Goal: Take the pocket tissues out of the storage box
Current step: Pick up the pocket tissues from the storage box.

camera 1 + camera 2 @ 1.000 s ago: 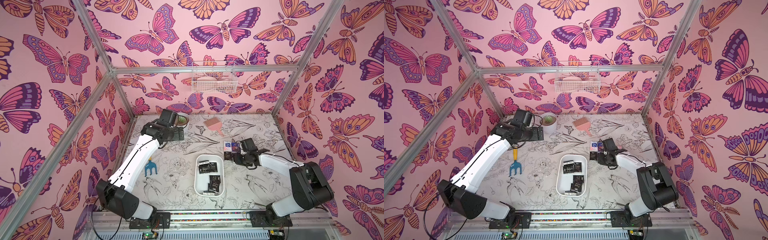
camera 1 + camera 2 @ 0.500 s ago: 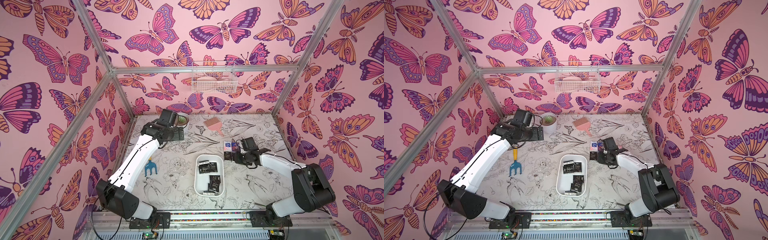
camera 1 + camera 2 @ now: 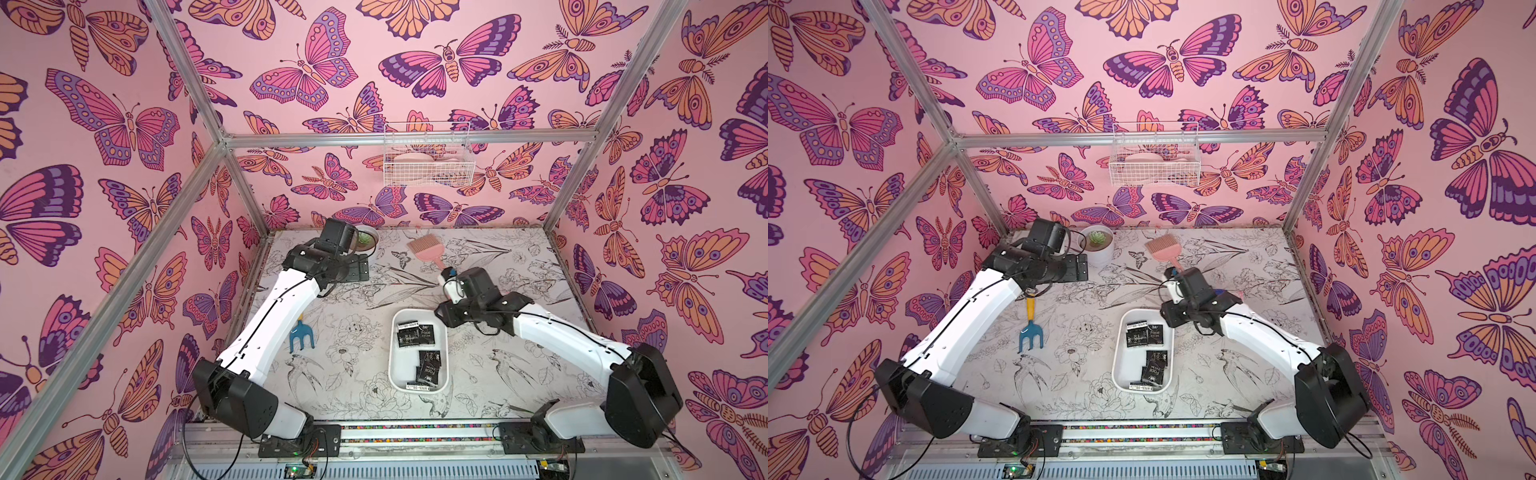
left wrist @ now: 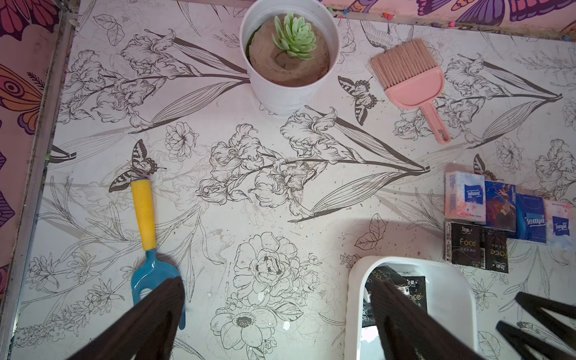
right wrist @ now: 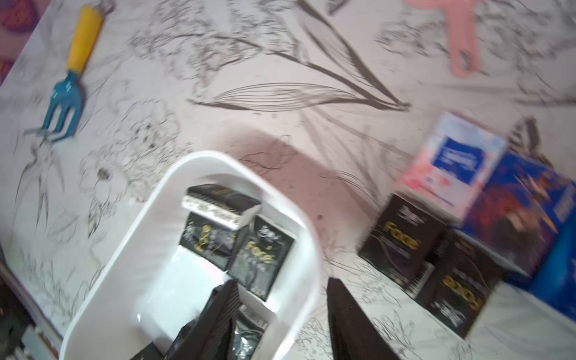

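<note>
— Right gripper [image 5: 282, 280]?
— Jaws apart, empty. Poised above the rim of the storage box [image 5: 218, 160], one finger over the inside, the other over the table [image 4: 280, 218] outside the wall. Blurred in the wrist view, hidden under its own wrist in both top views.

— Pocket tissues [image 3: 415, 334]?
— Split in two lots. Black Face ones flat inside the box, below and ahead of the fingertips, a cluster at each end. Laid-out packets [image 4: 480, 218] on the table just beside the gripper, outside the wall: two black Face, four blue, white or pinkish, some lettered Tempo, in two touching rows.

— In the way?
— Only the box wall, between the fingers and the packets inside. Laid-out packets covered by the right arm in both top views.

— Around?
— Pink brush [image 3: 424, 251] ahead of the gripper, past the laid-out packets. Blue garden fork with a yellow handle [image 3: 1030, 328] across the box from it, well apart. White pot with a green succulent [image 4: 280, 96] at the back, somewhat nearer than the fork. White wire basket [image 3: 428, 166] high on the back wall.

— Left gripper [image 4: 274, 282]?
— Spread wide, empty, near the pot, well apart from the box.

— Against a second ago?
— Right gripper then low at the laid-out packets, jaws narrower; now lifted, swung over to the box, jaws wider. Laid-out packets partly showing then in the top views, now under the arm. Left arm, box and the packets in it unmoved.
</note>
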